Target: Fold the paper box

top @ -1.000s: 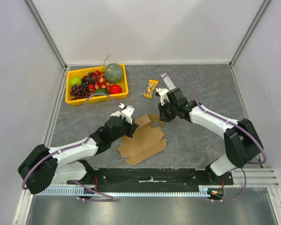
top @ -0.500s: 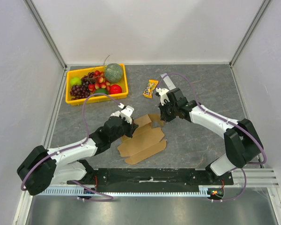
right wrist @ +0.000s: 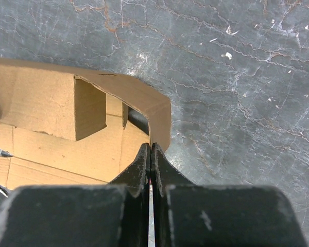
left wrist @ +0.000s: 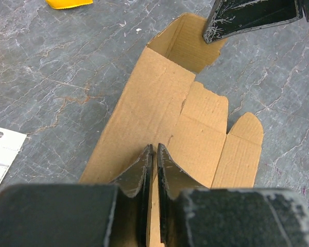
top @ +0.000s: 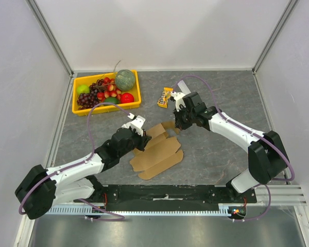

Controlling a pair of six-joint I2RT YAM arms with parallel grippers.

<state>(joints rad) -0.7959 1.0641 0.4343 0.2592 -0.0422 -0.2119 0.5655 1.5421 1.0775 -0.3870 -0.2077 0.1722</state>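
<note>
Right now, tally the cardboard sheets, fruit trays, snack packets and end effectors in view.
Brown corrugated cardboard sheet: 1
Yellow plastic fruit tray: 1
Small yellow snack packet: 1
Black two-finger end effectors: 2 (left end effector, right end effector)
Total: 5

The yellow packet (top: 166, 97) shows a legible m&m's logo.

Grey marbled tabletop (top: 232, 87) boxed in by plain white walls (top: 159, 31).
</note>
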